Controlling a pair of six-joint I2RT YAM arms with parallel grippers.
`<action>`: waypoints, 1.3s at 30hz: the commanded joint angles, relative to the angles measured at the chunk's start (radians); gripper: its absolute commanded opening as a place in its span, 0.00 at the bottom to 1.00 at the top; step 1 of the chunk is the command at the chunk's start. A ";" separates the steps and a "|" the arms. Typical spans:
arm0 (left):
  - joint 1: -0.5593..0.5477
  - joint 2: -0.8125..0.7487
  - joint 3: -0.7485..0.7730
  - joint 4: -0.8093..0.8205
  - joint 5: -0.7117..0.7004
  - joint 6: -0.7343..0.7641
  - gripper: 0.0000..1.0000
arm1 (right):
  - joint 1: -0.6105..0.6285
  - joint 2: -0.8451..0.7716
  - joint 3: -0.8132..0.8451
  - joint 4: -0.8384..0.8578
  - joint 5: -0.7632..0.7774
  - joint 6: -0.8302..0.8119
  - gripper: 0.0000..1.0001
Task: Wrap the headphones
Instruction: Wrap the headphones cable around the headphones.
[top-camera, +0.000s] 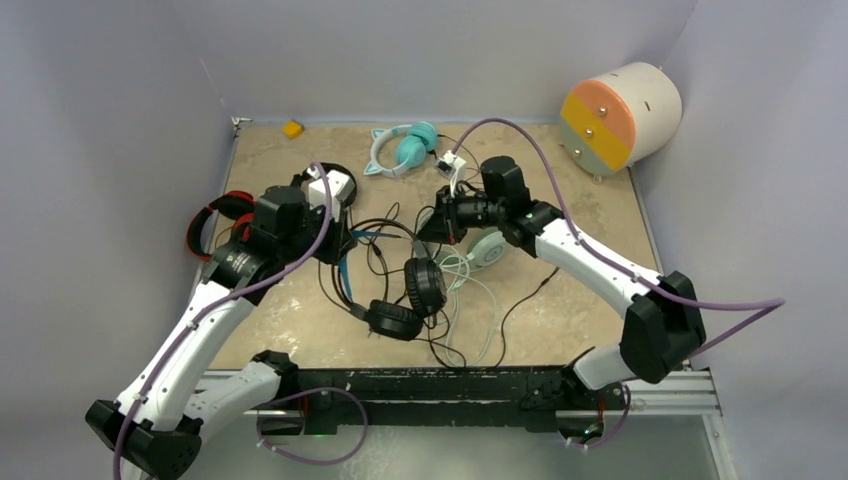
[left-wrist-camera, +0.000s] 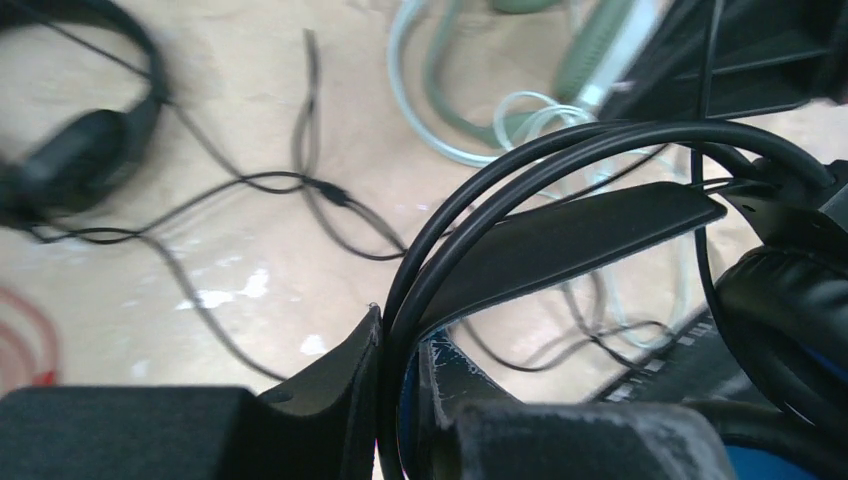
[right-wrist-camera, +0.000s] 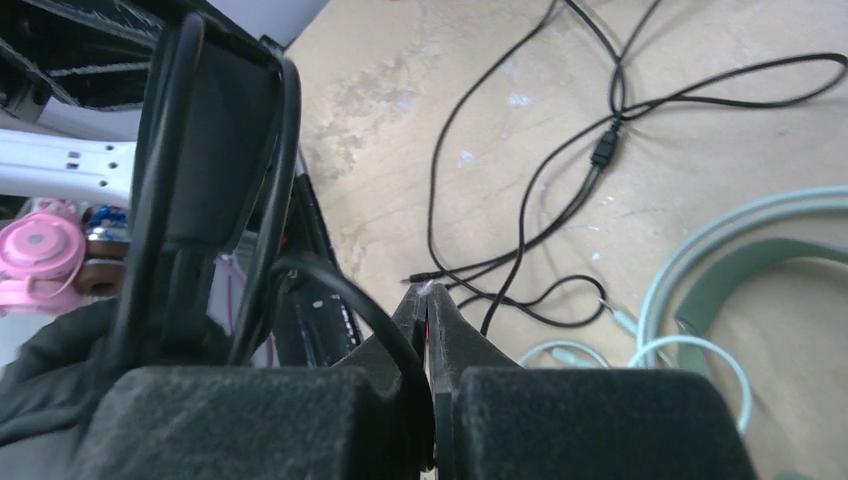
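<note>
Reach angled inward, both sides | left claw (left-wrist-camera: 400, 335) clamps black headphones (left-wrist-camera: 560, 240) band | right claw (right-wrist-camera: 428, 300) pinches black cable (right-wrist-camera: 345, 285)

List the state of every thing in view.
black headset, band gripped, not wrapped
left gripper, shut on black headset's band
right gripper, shut on black cable
mint-green headset, flat, cable loose
teal cat-eared headset, lying free
red headset, lying free

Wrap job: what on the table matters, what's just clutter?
Job:
- black headphones, clamped in the left gripper
- black cable, pinched in the right gripper
- mint-green headphones
- red headphones
- teal cat-ear headphones

Clutter:
- cream drum
- yellow block
</note>
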 joint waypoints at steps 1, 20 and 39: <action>-0.042 -0.026 0.004 0.066 -0.326 0.121 0.00 | 0.001 -0.055 0.068 -0.174 0.123 -0.080 0.02; -0.104 0.018 -0.060 0.334 -0.828 0.242 0.00 | 0.003 -0.056 0.082 0.039 -0.349 0.244 0.14; -0.103 0.115 0.105 0.069 -1.074 -0.617 0.00 | 0.187 0.015 0.018 0.176 -0.028 0.326 0.25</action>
